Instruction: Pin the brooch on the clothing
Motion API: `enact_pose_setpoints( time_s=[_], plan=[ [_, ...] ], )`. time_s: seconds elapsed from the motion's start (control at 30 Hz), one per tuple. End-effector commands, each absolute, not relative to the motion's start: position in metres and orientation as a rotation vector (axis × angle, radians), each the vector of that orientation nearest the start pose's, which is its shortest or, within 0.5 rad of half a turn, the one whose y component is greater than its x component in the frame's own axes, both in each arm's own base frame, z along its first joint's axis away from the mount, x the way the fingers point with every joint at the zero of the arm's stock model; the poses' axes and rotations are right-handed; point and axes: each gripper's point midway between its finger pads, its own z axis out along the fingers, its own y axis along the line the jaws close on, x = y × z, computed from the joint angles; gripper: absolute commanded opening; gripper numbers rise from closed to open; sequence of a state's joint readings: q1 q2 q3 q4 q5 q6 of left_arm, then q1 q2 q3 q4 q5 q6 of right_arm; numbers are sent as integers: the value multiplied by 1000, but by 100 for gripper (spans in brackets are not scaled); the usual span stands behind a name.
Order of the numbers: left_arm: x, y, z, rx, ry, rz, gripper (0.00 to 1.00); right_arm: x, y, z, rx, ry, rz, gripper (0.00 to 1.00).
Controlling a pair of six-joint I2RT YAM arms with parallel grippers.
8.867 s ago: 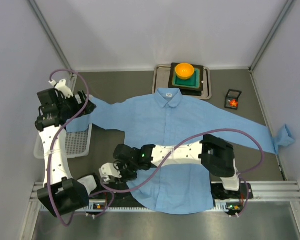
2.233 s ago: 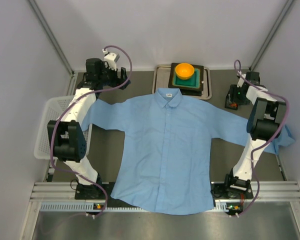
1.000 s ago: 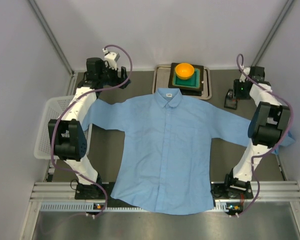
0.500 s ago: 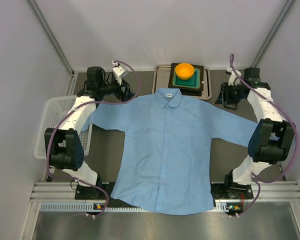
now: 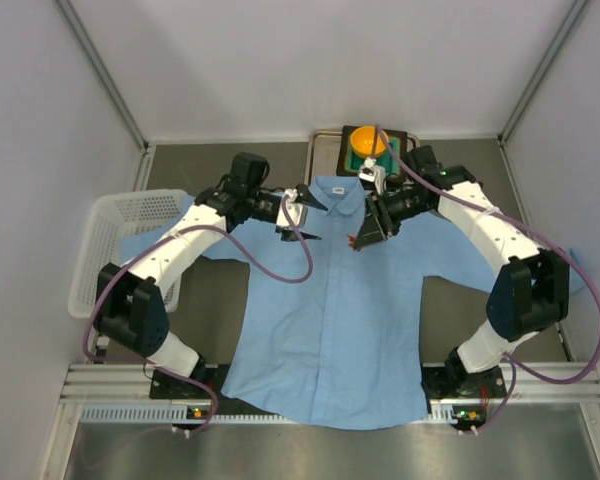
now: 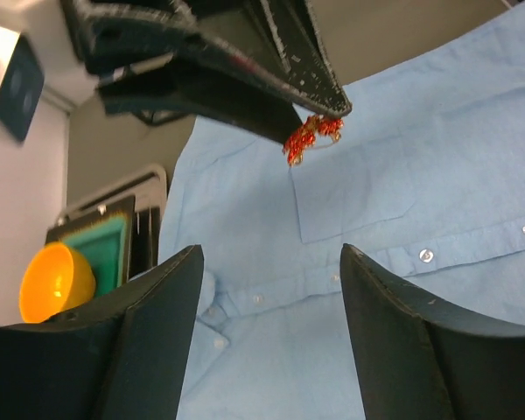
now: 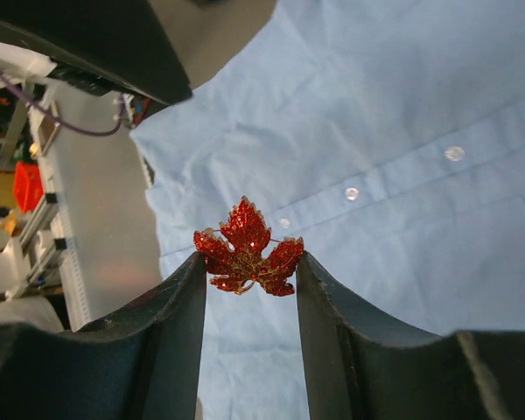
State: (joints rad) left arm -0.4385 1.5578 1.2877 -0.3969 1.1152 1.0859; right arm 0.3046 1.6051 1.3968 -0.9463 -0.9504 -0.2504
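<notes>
Only right wrist shows brooch leaf-shaped.

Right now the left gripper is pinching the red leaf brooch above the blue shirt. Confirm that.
Wrong arm. It is the right gripper that is pinching the red leaf brooch above the blue shirt, as the right wrist view shows. The left gripper is open and holds nothing.
</notes>
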Motion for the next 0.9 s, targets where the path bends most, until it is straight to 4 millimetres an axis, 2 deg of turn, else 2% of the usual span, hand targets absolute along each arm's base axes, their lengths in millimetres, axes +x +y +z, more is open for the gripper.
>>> enact_pose_setpoints(
  time_s=[0.0, 0.13, 0.43, 0.7, 0.87],
  plan=[
    [261, -305, 253, 1781, 651, -768, 66, 225, 253, 241, -1111, 2133, 1427, 37],
    [242, -310, 248, 1825, 584, -763, 58, 205, 266, 237, -1196, 2122, 1475, 37],
    [210, -309, 235, 1920, 478, -767, 56, 198, 278, 243, -1227, 2098, 1547, 37],
    [200, -316, 233, 1929, 463, -777, 54, 191, 282, 245, -1253, 2086, 1570, 37],
    [199, -318, 236, 1927, 456, -770, 45, 189, 282, 244, -1252, 2094, 1573, 37]
  ],
)
